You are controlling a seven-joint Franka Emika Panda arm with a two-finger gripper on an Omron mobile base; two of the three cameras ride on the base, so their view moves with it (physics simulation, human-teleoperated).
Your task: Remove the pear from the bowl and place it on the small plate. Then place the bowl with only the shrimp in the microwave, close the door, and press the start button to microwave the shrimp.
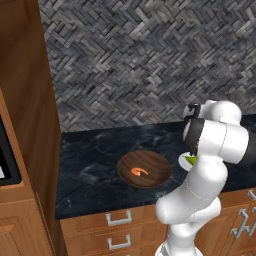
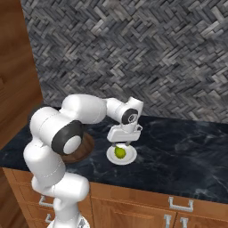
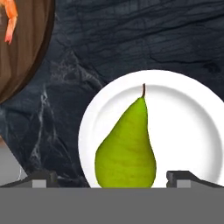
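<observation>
— Nearest the hand camera, what lay there?

— Yellow-green pear point(image 3: 127, 148), smooth-skinned, narrow at the top with a thin dark stem, lying on the small round white plate point(image 3: 188, 127) in the lower centre of the hand view. Two dark fingertips point(image 3: 43, 178) stood spread wide at the bottom edge, one on either side of the fruit and clear of it; the gripper point(image 2: 121, 145) held nothing.

— And the rest?

— At the upper left of the hand view sat the wide dark-brown wooden bowl point(image 3: 22, 48), cut off by the frame, with the curved orange shrimp point(image 3: 9, 19) inside, only partly showing. In the left base view the bowl point(image 1: 145, 169) sat at centre on the black marbled counter point(image 1: 90, 175), shrimp point(image 1: 139, 172) in it.

— Anything hard to make out?

— In that view the white arm point(image 1: 215, 145) hid most of the plate; only a sliver of pear point(image 1: 189, 160) showed. In the right base view the arm covered most of the bowl point(image 2: 87, 144), while the pear point(image 2: 119, 152) on the plate point(image 2: 129, 158) sat just beneath the gripper.
</observation>
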